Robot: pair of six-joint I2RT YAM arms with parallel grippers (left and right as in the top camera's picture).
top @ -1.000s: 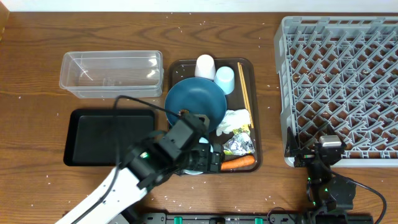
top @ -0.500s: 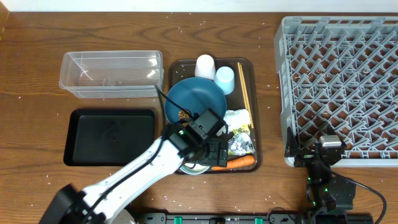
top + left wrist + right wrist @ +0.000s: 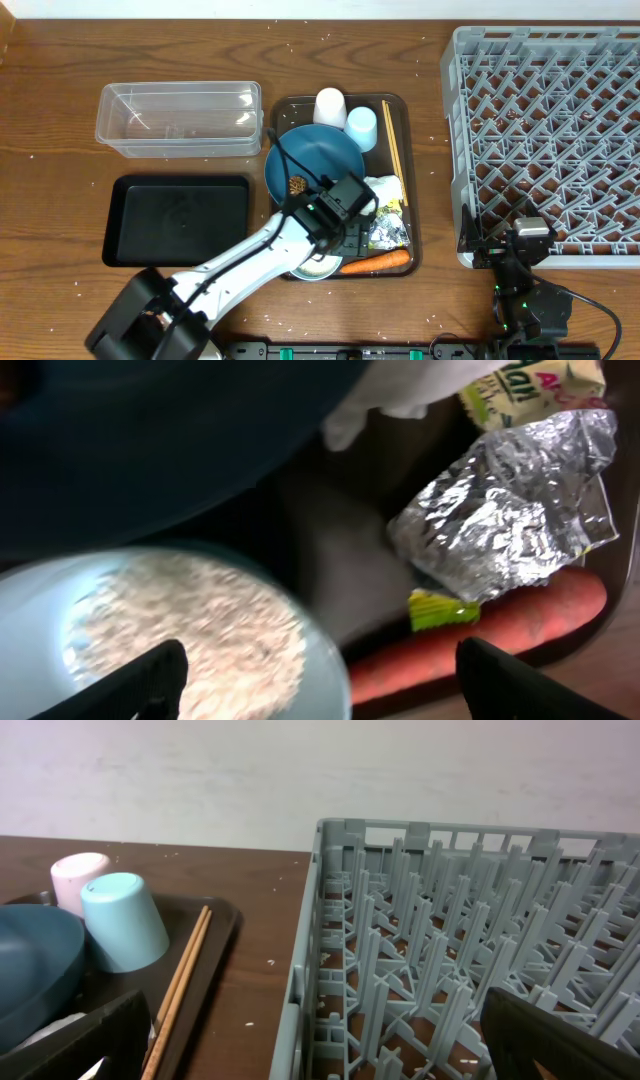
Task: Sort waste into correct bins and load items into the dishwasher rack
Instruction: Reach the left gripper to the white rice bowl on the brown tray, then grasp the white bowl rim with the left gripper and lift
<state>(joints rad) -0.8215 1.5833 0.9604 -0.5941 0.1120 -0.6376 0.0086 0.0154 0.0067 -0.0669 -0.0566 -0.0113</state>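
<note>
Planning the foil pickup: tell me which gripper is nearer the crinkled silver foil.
Left. The left gripper hovers just beside the silver foil; the right gripper sits far off by the dishwasher rack.

Rack [image 3: 545,130] right of serving tray [image 3: 290,114], tub [image 3: 178,120] behind shallow tray [image 3: 178,220] at left

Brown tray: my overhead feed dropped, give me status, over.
Left end effector open, empty, low over foil and carrot. Right end effector open, beside rack. Rice bowl close beside foil; wrapper at its edge.
</note>
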